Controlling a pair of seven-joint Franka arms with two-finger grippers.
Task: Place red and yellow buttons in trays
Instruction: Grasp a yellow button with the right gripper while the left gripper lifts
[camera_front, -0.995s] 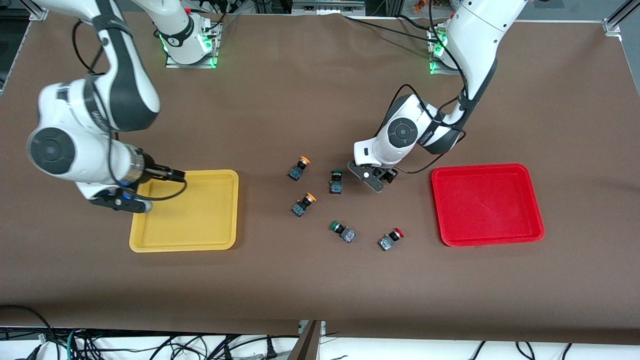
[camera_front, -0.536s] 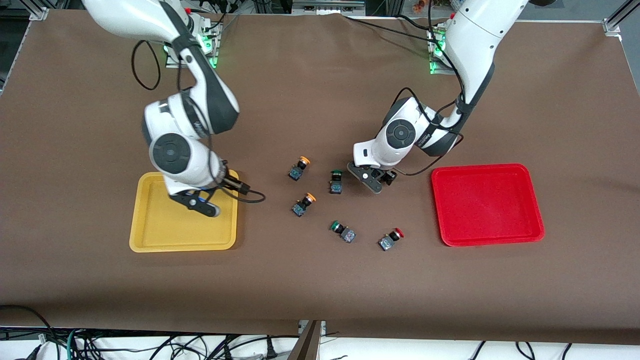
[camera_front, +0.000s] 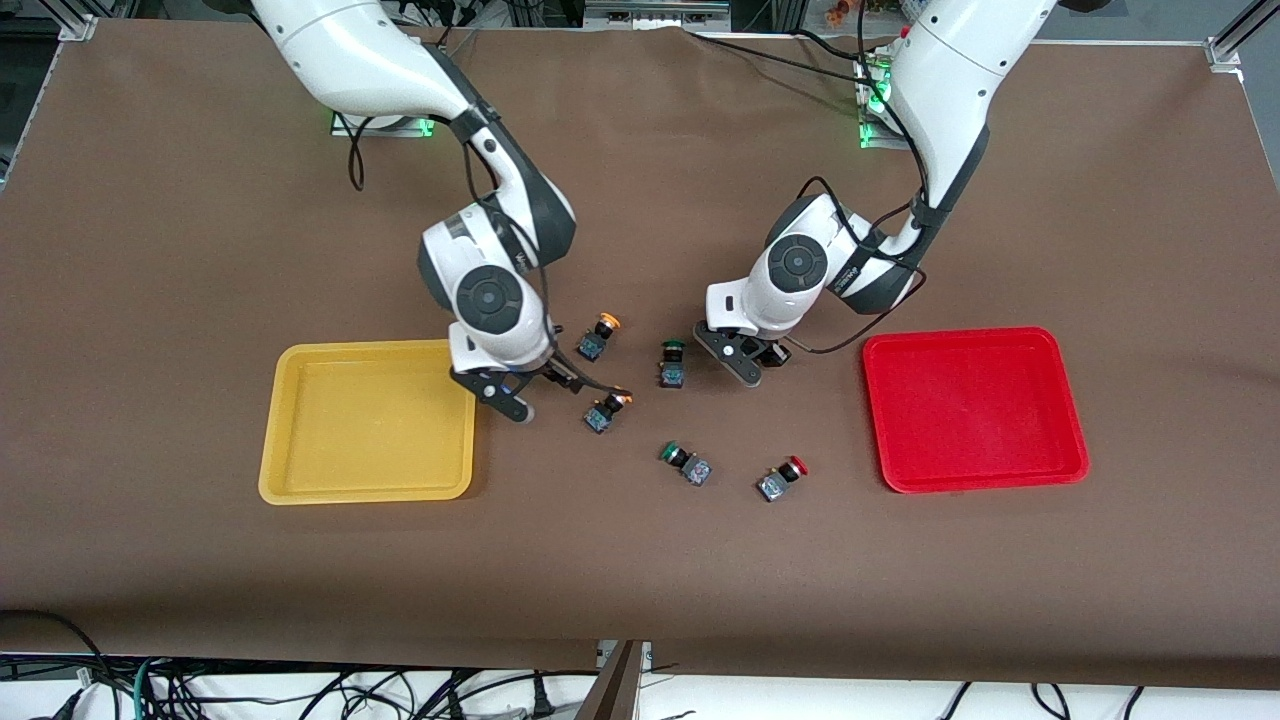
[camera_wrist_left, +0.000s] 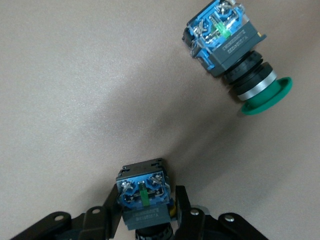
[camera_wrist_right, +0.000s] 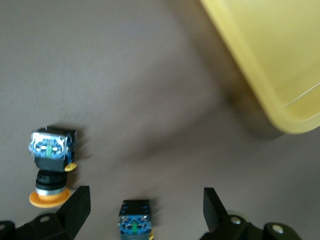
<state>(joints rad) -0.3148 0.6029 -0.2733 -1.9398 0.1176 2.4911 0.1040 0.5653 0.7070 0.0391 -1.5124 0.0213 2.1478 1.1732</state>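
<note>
My left gripper (camera_front: 748, 366) is low at the table beside a green-capped switch (camera_front: 672, 362). In the left wrist view it (camera_wrist_left: 146, 206) is shut on a button (camera_wrist_left: 144, 192) with a blue and dark body; its cap is hidden. My right gripper (camera_front: 520, 398) is open over the table between the yellow tray (camera_front: 365, 425) and two yellow buttons (camera_front: 607, 408) (camera_front: 600, 335). In the right wrist view its open gripper (camera_wrist_right: 146, 202) flanks one button's body (camera_wrist_right: 135, 222); the other yellow button (camera_wrist_right: 50, 167) lies beside. A red button (camera_front: 782, 478) lies near the red tray (camera_front: 975, 410).
A second green-capped switch (camera_front: 685, 462) lies between the nearer yellow button and the red button. The first green one also shows in the left wrist view (camera_wrist_left: 235, 50). The yellow tray's corner (camera_wrist_right: 270, 65) shows in the right wrist view. Both trays hold nothing.
My right arm has swung from the yellow tray's outer end, across the tray, to the table beside the yellow buttons. My left arm has stayed where it was.
</note>
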